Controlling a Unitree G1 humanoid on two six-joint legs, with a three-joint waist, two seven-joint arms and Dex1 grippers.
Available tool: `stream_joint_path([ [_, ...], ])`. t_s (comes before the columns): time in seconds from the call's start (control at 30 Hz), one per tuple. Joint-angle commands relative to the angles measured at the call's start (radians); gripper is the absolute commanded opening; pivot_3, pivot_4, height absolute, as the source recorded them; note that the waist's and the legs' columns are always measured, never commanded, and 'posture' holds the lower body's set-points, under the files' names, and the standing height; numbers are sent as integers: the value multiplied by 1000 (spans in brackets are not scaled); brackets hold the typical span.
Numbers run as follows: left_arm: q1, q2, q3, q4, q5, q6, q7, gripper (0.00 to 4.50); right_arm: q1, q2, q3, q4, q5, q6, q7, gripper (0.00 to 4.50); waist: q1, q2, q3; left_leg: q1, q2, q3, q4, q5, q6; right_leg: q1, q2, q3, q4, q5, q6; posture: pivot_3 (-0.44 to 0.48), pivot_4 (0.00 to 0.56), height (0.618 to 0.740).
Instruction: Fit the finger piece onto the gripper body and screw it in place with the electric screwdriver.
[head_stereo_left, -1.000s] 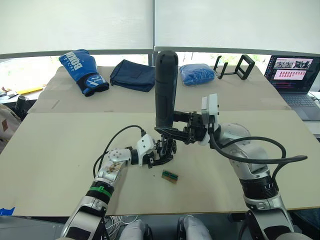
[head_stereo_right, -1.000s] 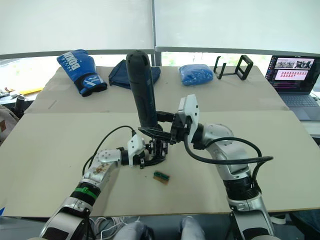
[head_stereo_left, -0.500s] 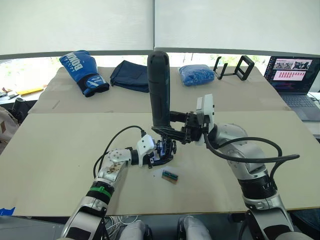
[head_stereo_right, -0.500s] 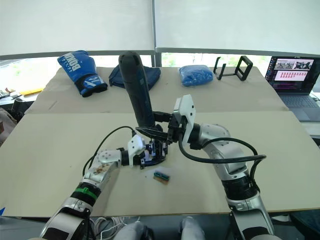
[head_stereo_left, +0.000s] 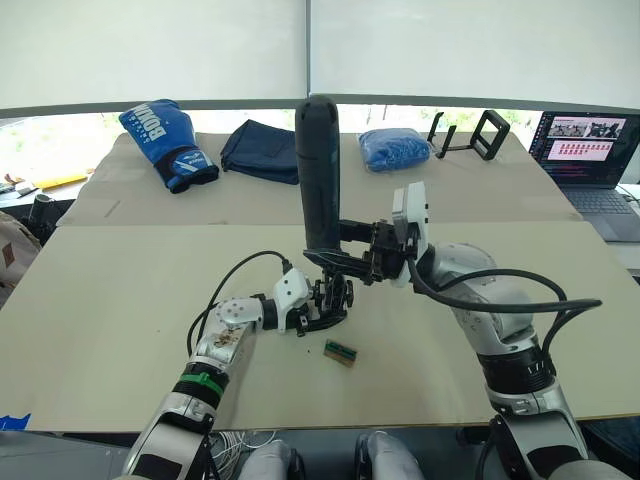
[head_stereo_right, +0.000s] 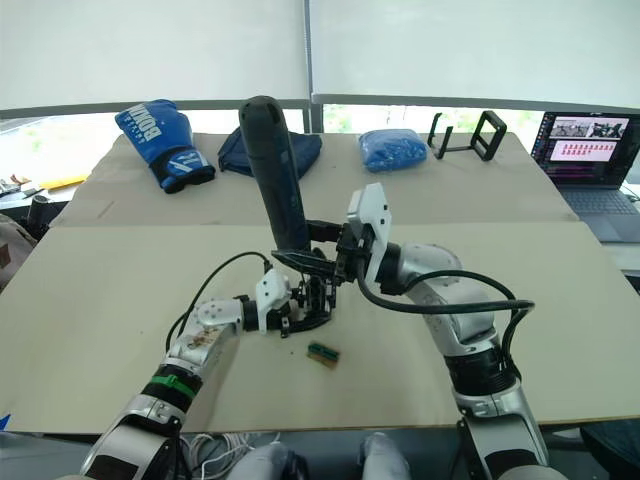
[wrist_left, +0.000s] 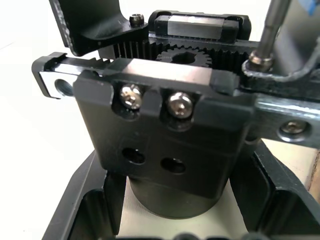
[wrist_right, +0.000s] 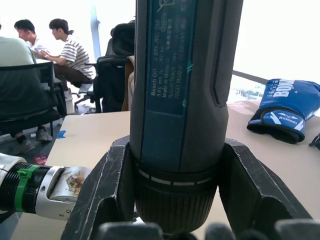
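Observation:
The electric screwdriver (head_stereo_left: 320, 170) stands nearly upright over the table, my right gripper (head_stereo_left: 328, 262) shut around its lower collar (wrist_right: 177, 200). Its thin bit (wrist_left: 272, 30) comes down onto a silvery screw (wrist_left: 257, 60) at one end of the gripper body (wrist_left: 170, 150). The body (head_stereo_left: 331, 297) rests on the table with my left gripper (head_stereo_left: 316, 312) shut on its round base, one finger (wrist_left: 82, 205) on each side. A black part (wrist_left: 285, 107) lying against the body under the bit looks like the finger piece. The body's pointed finger (wrist_left: 85, 22) stands at the other end.
A small green-and-brown block (head_stereo_left: 340, 352) lies just in front of the body. At the table's far side are a blue boxing glove (head_stereo_left: 165, 140), a dark blue cloth (head_stereo_left: 265, 150), a blue bundle (head_stereo_left: 393, 148), a black stand (head_stereo_left: 470, 135) and a laptop (head_stereo_left: 590, 150).
My right gripper has carried the screwdriver slightly to the left over the body and tipped its top a little to the left. The left gripper and the body have stayed put.

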Motion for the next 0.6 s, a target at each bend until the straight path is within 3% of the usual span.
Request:
stream_joint_path([
  [0.03, -8, -9, -2, 32, 15, -7, 28, 2365, -72, 7, -96, -61, 90, -17, 10, 1943, 1, 0, 0, -1, 0, 0, 0, 0, 0, 0, 0, 0, 0, 0, 0, 0, 150, 740],
  [0.4, -30, -26, -8, 86, 14, 10, 18, 2365, -69, 0, -192, -117, 166, -109, 86, 1943, 12, 0, 0, 0, 0, 0, 1, -1, 1, 1, 0, -1, -1, 1, -1, 0, 150, 740],
  [0.47, -28, -27, 1, 84, 5, 20, 22, 3384, -66, -9, -200, -139, 187, -94, 84, 1943, 12, 0, 0, 0, 0, -1, 0, 0, 1, 1, 0, -1, -1, 1, -1, 0, 150, 740],
  [0.57, -17, -11, 4, 72, 11, 14, 22, 4490, -70, -32, -224, -171, 225, -73, 71, 1943, 13, 0, 0, -1, 0, -1, 1, -1, 1, 1, -1, -1, -1, 1, -1, 0, 150, 740],
  [0.6, -8, -1, 11, 59, 4, 24, 20, 4490, -70, -44, -239, -184, 245, -60, 62, 1943, 13, 0, 0, -1, 0, -1, 1, -1, 1, 1, -1, -1, -1, 1, -1, 0, 150, 740],
])
